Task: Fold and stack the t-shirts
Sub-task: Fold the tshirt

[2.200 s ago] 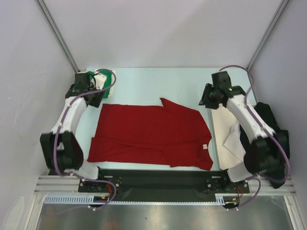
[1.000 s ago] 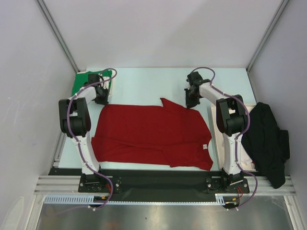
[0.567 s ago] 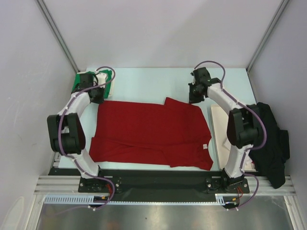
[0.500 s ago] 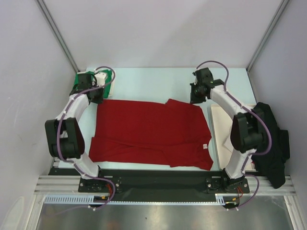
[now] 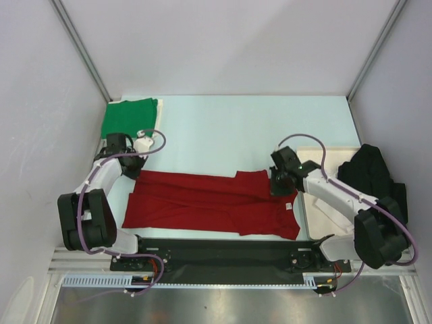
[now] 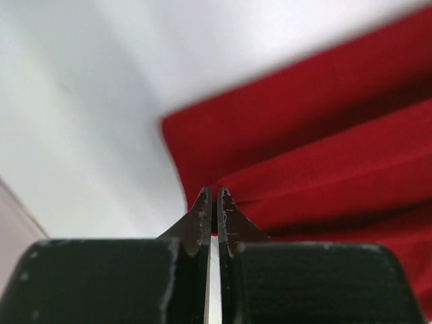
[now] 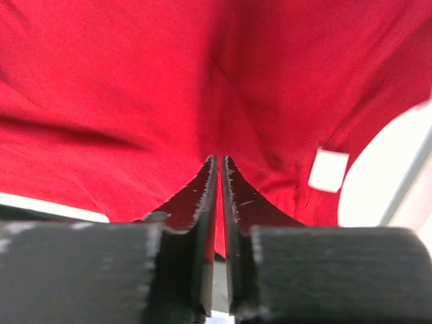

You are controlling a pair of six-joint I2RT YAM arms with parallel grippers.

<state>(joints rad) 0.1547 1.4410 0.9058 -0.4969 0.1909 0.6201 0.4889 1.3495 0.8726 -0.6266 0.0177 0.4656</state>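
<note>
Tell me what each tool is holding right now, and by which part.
Both are shut on the red t-shirt: the left tool pinches the folded-over edge at its left end, the right tool the folded-over cloth near the white neck label.

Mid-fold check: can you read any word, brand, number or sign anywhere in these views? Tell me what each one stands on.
No text is legible in any view.
White neck label on the red t-shirt: looks blank here; too small and blurred to tell any print.
Green t-shirt, black garment, cream board: no print visible.
</note>
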